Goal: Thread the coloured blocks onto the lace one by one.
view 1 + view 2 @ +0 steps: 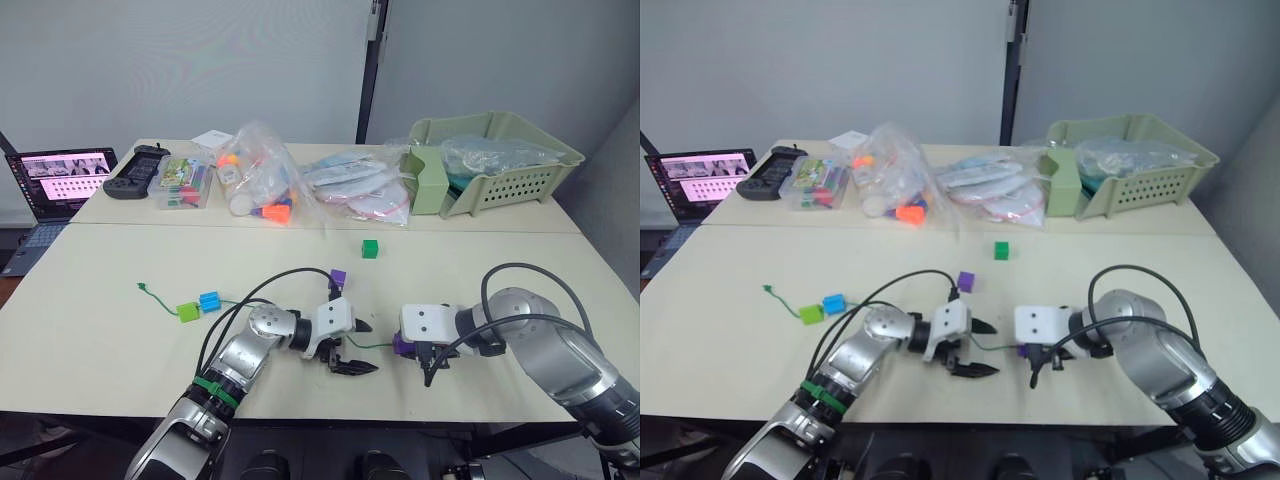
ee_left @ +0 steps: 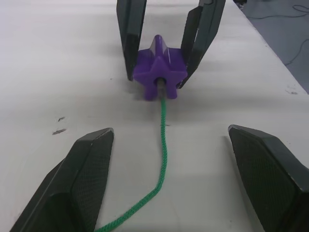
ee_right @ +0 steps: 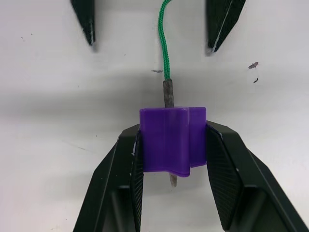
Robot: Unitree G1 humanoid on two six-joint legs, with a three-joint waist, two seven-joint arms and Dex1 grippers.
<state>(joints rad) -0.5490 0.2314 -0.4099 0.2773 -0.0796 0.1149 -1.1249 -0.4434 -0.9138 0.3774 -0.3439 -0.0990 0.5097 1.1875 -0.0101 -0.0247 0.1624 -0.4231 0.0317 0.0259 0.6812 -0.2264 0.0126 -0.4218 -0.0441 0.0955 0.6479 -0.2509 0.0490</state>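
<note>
My right gripper [image 3: 172, 145] is shut on a purple block [image 3: 172, 139] low over the table near its front edge. The lace's [image 2: 163, 145] grey tip passes through this block and pokes out behind it. My left gripper [image 1: 366, 347] faces it, open, with the green lace lying on the table between its fingers [image 2: 87, 164]. Further left, a blue block [image 1: 210, 301] and a lime green block [image 1: 187, 312] sit on the lace, whose knotted end [image 1: 142, 287] lies at the left. A second purple block [image 1: 338, 277] and a dark green block [image 1: 370, 248] lie loose on the table.
Along the back of the table stand a laptop [image 1: 60, 180], a black controller [image 1: 135, 170], a clear box [image 1: 185, 183], clear bags of toys [image 1: 262, 185] and a green basket [image 1: 500, 160]. Black cables loop over both arms.
</note>
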